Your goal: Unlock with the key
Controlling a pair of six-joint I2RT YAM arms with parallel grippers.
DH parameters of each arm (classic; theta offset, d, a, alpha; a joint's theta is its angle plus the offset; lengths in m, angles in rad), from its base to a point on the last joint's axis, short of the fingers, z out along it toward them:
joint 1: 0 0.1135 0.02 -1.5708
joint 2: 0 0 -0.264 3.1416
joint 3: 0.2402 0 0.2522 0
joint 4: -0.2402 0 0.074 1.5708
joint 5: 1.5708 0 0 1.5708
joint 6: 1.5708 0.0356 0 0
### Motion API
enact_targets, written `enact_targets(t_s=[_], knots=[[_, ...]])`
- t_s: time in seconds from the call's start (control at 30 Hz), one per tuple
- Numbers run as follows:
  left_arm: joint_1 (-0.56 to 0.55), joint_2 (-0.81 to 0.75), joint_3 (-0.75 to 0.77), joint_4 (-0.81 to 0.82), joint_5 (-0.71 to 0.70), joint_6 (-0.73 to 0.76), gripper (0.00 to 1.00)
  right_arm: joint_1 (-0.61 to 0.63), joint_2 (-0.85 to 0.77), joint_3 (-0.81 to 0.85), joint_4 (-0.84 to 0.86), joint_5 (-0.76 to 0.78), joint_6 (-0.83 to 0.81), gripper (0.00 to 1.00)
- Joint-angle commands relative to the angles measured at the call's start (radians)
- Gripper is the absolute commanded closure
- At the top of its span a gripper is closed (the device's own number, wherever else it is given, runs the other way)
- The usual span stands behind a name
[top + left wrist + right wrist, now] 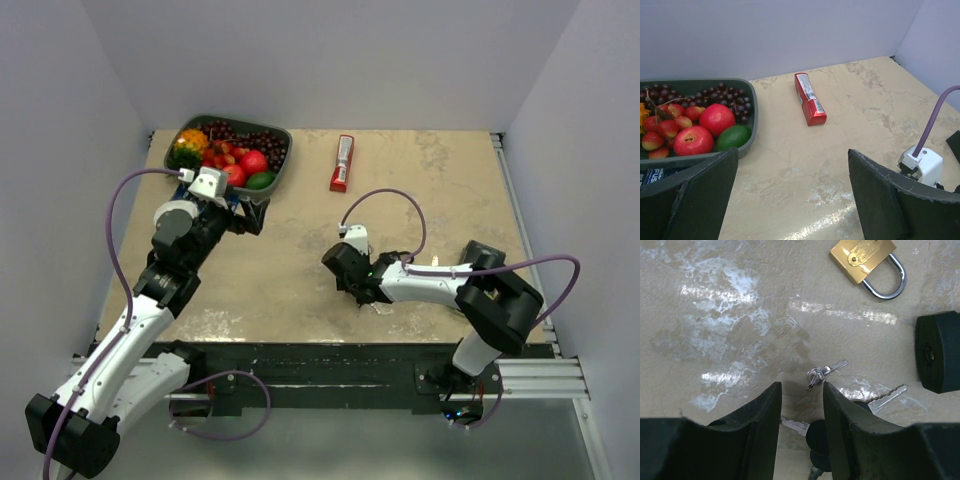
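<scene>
The key (817, 436) is a bunch with black heads and silver blades on a small ring, lying flat on the table. My right gripper (801, 390) is low over it and closing. One black head and blade sit between its fingers, and another blade sticks out to the right. A small brass padlock (862, 257) lies beyond it. A black padlock (938, 352) lies at the right edge. In the top view the right gripper (362, 290) is near the table's front middle and hides the key. My left gripper (248, 215) is open and empty by the fruit tray.
A dark green tray (283, 135) of fruit stands at the back left; its rim (747, 150) is next to my left finger. A red tube (343, 163) lies at the back middle and also shows in the left wrist view (810, 99). White walls enclose the table.
</scene>
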Motion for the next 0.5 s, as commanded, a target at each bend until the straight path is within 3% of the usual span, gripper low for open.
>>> enact_targets(t_s=[0.0, 0.27, 0.47], knots=[[-0.003, 0.000, 0.023, 0.022, -0.025, 0.009, 0.05, -0.015, -0.003, 0.044, -0.009, 0.093, 0.052, 0.61], [-0.003, 0.005, 0.023, 0.022, -0.020, 0.006, 0.05, -0.025, -0.008, 0.030, 0.017, 0.056, 0.061, 0.64], [-0.003, -0.001, 0.023, 0.022, -0.022, 0.006, 0.05, -0.027, 0.001, 0.022, 0.014, 0.047, 0.075, 0.73]])
